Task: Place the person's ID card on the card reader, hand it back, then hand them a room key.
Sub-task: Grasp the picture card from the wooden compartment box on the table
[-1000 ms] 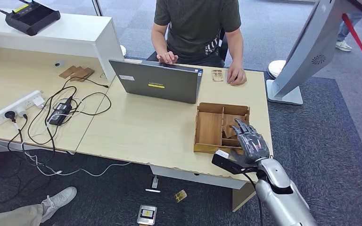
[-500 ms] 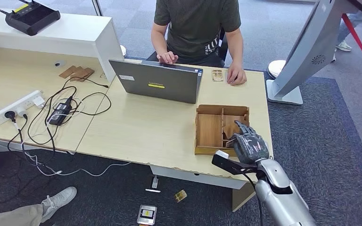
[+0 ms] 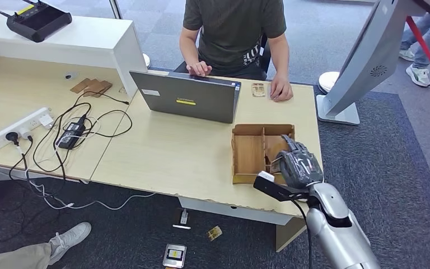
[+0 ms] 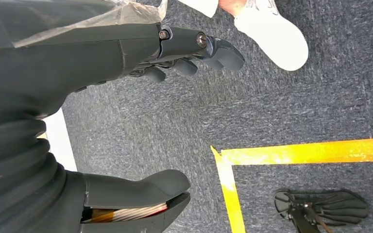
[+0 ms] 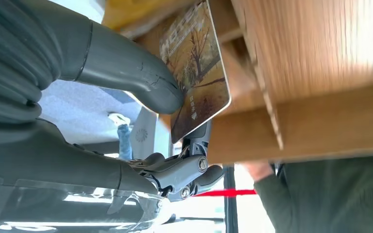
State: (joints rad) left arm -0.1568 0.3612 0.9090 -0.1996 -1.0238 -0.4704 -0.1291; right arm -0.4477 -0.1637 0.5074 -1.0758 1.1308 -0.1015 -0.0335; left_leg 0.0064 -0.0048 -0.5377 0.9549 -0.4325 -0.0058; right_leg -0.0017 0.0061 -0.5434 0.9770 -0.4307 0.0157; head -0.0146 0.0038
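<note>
A: Room key (image 5: 196, 73) location, please. Where is it sitting relative to the right hand (image 3: 297, 166)?

B: It is sitting in the pinch of the right hand. In the right wrist view the grey thumb (image 5: 131, 73) is pressing on the printed face of the card, and the dark fingers (image 5: 184, 172) are bearing on its lower edge from the other side. The card is showing an autumn tree print.

A: And relative to the wooden tray (image 3: 248, 152)?

B: The hand is curling over the right-side compartment of the tray, at the near right corner of the bench (image 3: 173, 151). The card is standing against the tray's wooden dividers; whether it is touching the tray floor cannot be told.

A: Left hand (image 4: 126, 121) status?

B: It is hanging over the grey carpet (image 4: 296, 107), fingers apart from the thumb, holding nothing.

A: ID card (image 3: 258, 89)?

B: It is lying flat on the far edge of the bench, just beside the person's hand (image 3: 280, 89), well apart from the robot's hand. A laptop (image 3: 187, 98) is standing between the person and the tray.
</note>
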